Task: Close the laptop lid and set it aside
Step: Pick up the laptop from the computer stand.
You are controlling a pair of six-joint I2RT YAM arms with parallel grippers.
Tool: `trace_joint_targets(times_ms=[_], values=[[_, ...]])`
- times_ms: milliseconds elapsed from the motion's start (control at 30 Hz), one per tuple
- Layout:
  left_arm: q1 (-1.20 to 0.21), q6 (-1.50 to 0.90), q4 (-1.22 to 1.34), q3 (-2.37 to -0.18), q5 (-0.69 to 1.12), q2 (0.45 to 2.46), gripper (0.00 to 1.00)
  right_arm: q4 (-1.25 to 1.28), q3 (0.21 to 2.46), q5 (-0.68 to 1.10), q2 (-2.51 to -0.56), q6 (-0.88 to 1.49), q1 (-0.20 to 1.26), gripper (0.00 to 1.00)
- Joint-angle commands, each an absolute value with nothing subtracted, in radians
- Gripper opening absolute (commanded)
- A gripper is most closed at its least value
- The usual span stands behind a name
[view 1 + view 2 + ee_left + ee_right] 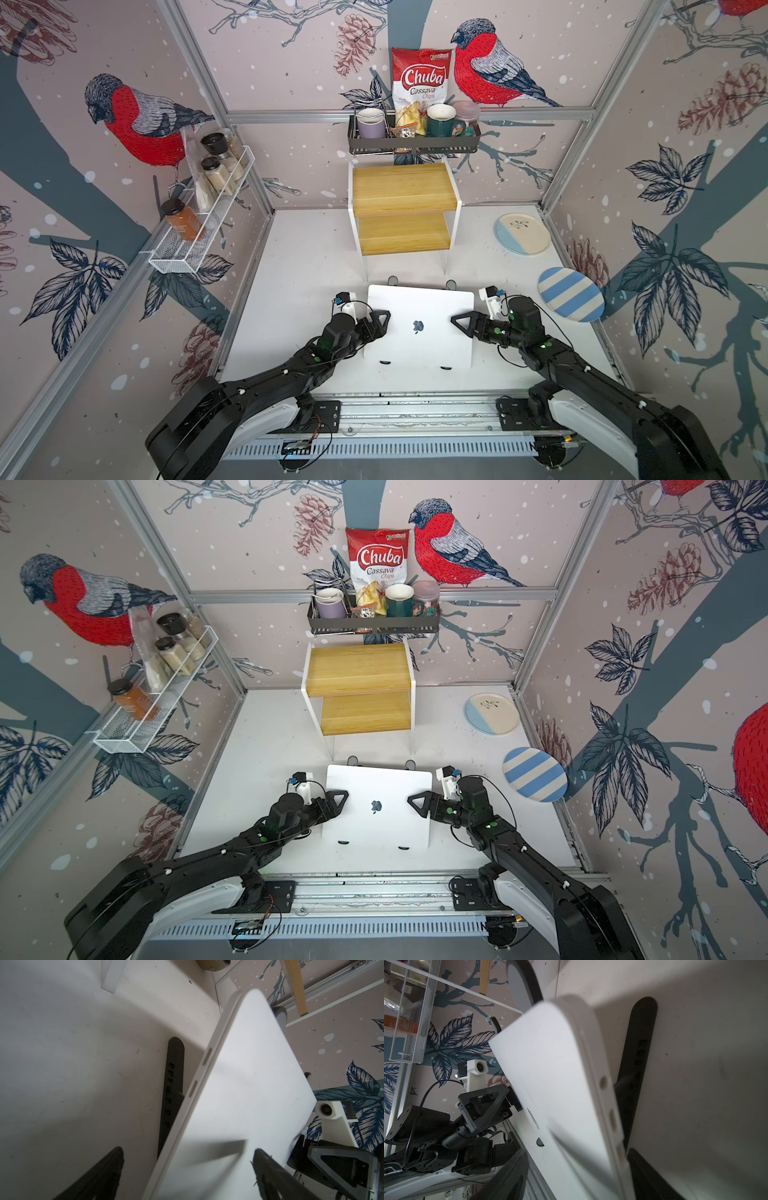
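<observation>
The white table [299, 257] sits inside walls [291, 62] covered with red birds and leaves. In the middle of it, in both top views, lies the laptop [415, 349], propped at a slant on a black stand [173, 1076]. The lid [419, 299] is down flat on the bottom half, with the little dark apple mark [417, 326] facing up, so the closing part looks done. What is left is to set it aside. The left gripper [382, 320] is at the laptop's left side and the right gripper [457, 321] is at its right side. In the left wrist view the left gripper's jaws are wide apart, one finger [104, 1169] under the edge and one over the lid, and neither seems to press. The right gripper has one finger above the lid and one below too, but it is just around the laptop's edge and does not pinch it yet. I think the step in hand is getting a hold on both sides. Next, both grippers need to squeeze the thin edges together, then lift the laptop up clear of the stand's little front hooks [385, 362]. Then they need to carry it level to a bare bit of table, away from the striped plate [571, 299], and put it down softly.
</observation>
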State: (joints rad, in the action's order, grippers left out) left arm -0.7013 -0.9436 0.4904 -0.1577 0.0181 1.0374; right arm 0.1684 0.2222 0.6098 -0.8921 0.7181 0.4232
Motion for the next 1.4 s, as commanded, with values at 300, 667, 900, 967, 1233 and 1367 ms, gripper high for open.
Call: trace_joint_targets(times_ms=[300,667,900,967,1233,1367], values=[[-0.703,-0.989,0.633,-0.169,0.059,1.175,0.96,0.256,0.231,0.589,-0.813,0.792,0.508,0.59],[-0.703,-0.978,0.55,-0.162,0.006,1.138,0.96,0.25,0.255,0.559,-0.803,0.837,0.543,0.44],[-0.703,-0.971,0.474,-0.154,-0.028,1.074,0.96,0.292,0.255,0.546,-0.789,0.884,0.566,0.39],[-0.703,-0.971,0.467,-0.143,-0.041,1.055,0.96,0.303,0.261,0.538,-0.796,0.891,0.581,0.38],[-0.703,-0.971,0.408,-0.13,-0.078,0.966,0.96,0.306,0.287,0.507,-0.808,0.897,0.634,0.31],[-0.703,-0.976,0.393,-0.12,-0.094,0.928,0.96,0.317,0.29,0.491,-0.824,0.909,0.657,0.15]])
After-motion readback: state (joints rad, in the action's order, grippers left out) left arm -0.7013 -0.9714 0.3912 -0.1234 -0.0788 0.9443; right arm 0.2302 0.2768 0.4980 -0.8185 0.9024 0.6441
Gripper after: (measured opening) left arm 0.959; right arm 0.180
